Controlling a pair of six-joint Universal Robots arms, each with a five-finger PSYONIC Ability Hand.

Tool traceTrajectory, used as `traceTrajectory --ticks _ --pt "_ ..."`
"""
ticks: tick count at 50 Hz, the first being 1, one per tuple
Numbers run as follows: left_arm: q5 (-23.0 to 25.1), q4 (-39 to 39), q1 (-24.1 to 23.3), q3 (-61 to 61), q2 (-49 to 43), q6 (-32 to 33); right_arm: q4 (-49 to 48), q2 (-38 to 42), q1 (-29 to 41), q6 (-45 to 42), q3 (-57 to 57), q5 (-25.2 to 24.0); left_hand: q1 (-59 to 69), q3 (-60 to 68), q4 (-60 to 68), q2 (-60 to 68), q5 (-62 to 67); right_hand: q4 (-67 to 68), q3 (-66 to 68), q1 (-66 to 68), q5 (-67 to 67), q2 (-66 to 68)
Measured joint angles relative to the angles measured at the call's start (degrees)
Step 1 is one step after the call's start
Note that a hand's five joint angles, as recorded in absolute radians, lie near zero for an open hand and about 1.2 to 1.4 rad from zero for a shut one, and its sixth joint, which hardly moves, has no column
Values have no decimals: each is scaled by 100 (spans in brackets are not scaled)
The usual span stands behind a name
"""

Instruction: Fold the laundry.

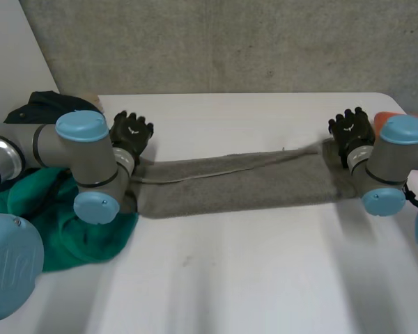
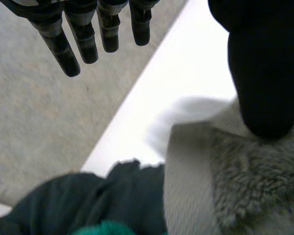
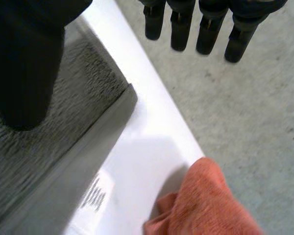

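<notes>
One long grey fleecy towel lies on the white table in the head view. It is folded into a narrow strip, and its long axis goes from left to right. We see two hands, one at each short end: the left hand at the far left corner and the right hand at the far right corner. The strip lies between them, and neither hand is nearer to it than the other. We count three other cloths: one crumpled green cloth at the left end, one dark cloth far left, and one orange cloth beside the right hand.

In the left wrist view, the left hand keeps its fingers straight and well apart from the thumb, which is over the towel. We see nothing pinched. The dark cloth touches this end.

In the right wrist view, the right hand is spread the same way, with its thumb over the towel and the orange cloth near. We judge that the next fold must carry one short end along this axis.
</notes>
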Motion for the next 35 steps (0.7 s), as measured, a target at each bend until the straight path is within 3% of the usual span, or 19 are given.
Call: traceTrajectory --ticks 7,15,21,31,35 --pt "156 425 24 -308 349 -228 275 -114 27 288 8 20 0 0 0 -6 0 -107 -87 0 -34 -41" --pt "500 -182 178 -539 524 -314 281 -504 -48 931 346 -720 0 0 0 -6 0 -107 -87 0 -34 -42" --pt "752 -368 291 -341 173 -252 254 -134 -28 1131 -20 -1151 0 0 0 -6 0 -107 -87 0 -34 -41" --pt "395 696 483 1092 -993 -127 -518 710 136 1290 -1133 -531 0 0 0 -6 0 -107 -87 0 -39 -41" --pt "-206 959 558 1502 -1039 -232 -996 681 211 1288 -1129 -325 1 0 0 -6 0 -107 -87 0 -39 -41"
